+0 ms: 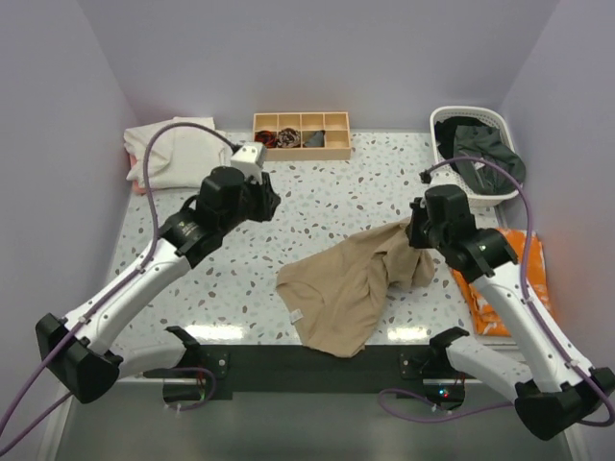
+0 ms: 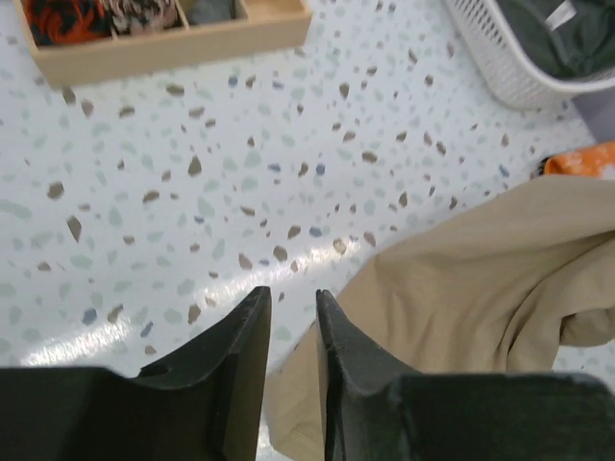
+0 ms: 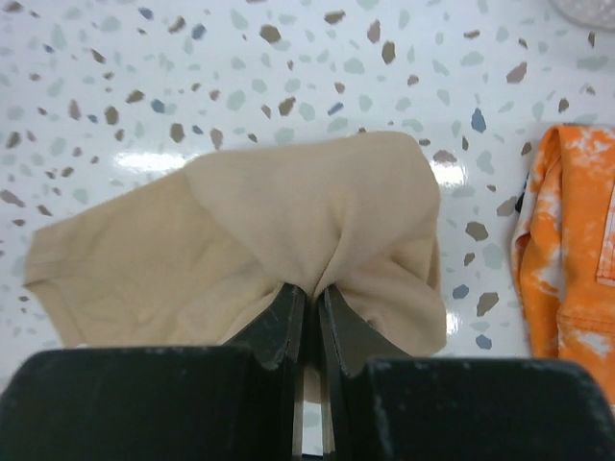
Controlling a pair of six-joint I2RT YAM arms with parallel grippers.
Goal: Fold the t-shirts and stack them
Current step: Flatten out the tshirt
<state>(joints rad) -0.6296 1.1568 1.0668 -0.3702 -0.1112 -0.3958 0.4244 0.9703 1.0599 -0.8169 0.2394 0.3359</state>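
Now right gripper pinches tan t-shirt, raised; left gripper hovers, jaws narrowly apart.

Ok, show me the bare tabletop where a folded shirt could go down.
Widest bare patch: mid-table, between the wooden divided tray, the tan t-shirt and the left arm. A smaller one lies near-left, between that arm and the shirt. The right side is crowded: white basket, orange cloth, right arm.

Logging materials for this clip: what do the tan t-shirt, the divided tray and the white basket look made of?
The tan t-shirt looks like soft matte knit cloth, perhaps cotton: it drapes and creases. The divided tray seems pale matte wood, with flat boards. The white basket is probably plastic: a moulded lattice wall.
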